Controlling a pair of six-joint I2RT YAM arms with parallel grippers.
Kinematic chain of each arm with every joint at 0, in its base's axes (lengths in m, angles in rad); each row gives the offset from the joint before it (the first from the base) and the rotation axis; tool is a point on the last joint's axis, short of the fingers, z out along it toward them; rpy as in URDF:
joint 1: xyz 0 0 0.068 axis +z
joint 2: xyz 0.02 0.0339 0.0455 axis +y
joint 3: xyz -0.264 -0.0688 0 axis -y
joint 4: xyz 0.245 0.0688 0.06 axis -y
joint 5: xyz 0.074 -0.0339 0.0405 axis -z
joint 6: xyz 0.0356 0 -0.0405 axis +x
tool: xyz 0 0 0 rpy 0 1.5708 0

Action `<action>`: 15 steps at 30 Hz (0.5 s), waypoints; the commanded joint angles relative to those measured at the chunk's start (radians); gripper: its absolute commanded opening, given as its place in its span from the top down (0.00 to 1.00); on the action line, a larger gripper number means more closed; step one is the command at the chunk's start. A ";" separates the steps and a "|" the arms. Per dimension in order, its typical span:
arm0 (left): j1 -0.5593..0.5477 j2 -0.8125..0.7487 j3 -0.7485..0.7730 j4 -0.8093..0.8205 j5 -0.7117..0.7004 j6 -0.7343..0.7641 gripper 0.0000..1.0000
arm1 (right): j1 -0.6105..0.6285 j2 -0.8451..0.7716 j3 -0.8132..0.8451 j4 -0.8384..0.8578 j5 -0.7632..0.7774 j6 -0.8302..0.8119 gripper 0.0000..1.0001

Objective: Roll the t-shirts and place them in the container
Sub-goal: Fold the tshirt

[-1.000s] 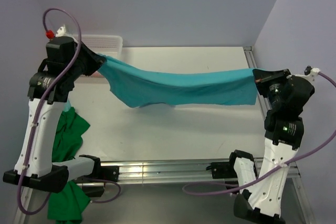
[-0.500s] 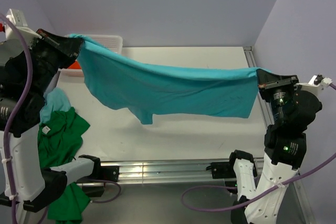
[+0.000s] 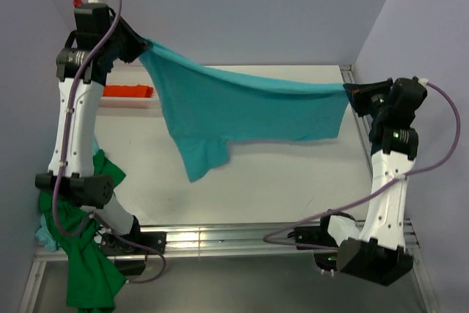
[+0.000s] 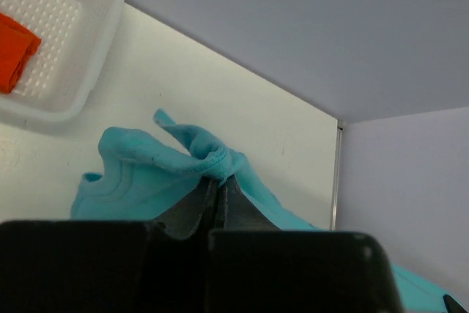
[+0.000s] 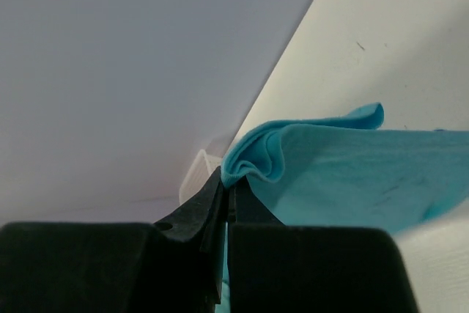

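The turquoise t-shirt (image 3: 242, 111) hangs stretched in the air between my two grippers, above the white table (image 3: 293, 181). My left gripper (image 3: 146, 45) is raised high at the back left and is shut on one corner of it (image 4: 212, 163). My right gripper (image 3: 349, 91) at the right is shut on the other corner (image 5: 253, 159). A sleeve droops down at the lower left (image 3: 201, 155). The dark green t-shirt (image 3: 88, 254) lies by the left arm's base, with a bit of the pale blue t-shirt (image 3: 45, 236) under it. The orange t-shirt (image 3: 128, 91) lies in the basket.
The white mesh basket (image 4: 69, 71) stands at the back left of the table. A metal rail (image 3: 220, 238) runs along the near edge. Walls close in the back and right side.
My left gripper has swung back with its corner, and my right gripper has come down and moved back. The shirt now hangs with a sleeve dangling lower.
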 commanded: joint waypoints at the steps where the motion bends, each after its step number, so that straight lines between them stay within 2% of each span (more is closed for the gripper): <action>1: 0.054 0.077 0.271 0.097 0.096 0.013 1.00 | -0.009 0.108 0.108 0.185 -0.087 0.040 1.00; 4: 0.074 0.184 0.398 0.103 0.136 0.013 1.00 | -0.007 0.216 0.179 0.271 -0.148 0.067 1.00; 7: 0.079 0.171 0.327 0.198 0.168 0.018 1.00 | -0.019 0.267 0.194 0.343 -0.191 0.078 1.00; 9: 0.077 0.096 0.125 0.267 0.180 0.005 1.00 | -0.027 0.279 0.139 0.394 -0.208 0.072 1.00; 10: 0.077 0.068 -0.040 0.357 0.188 -0.002 1.00 | -0.028 0.282 0.113 0.414 -0.220 0.072 1.00; 12: 0.074 -0.019 -0.214 0.443 0.199 -0.024 1.00 | -0.035 0.299 0.021 0.473 -0.260 0.061 1.00; 15: 0.041 -0.130 -0.568 0.590 0.150 -0.036 1.00 | -0.036 0.308 -0.115 0.498 -0.265 -0.001 1.00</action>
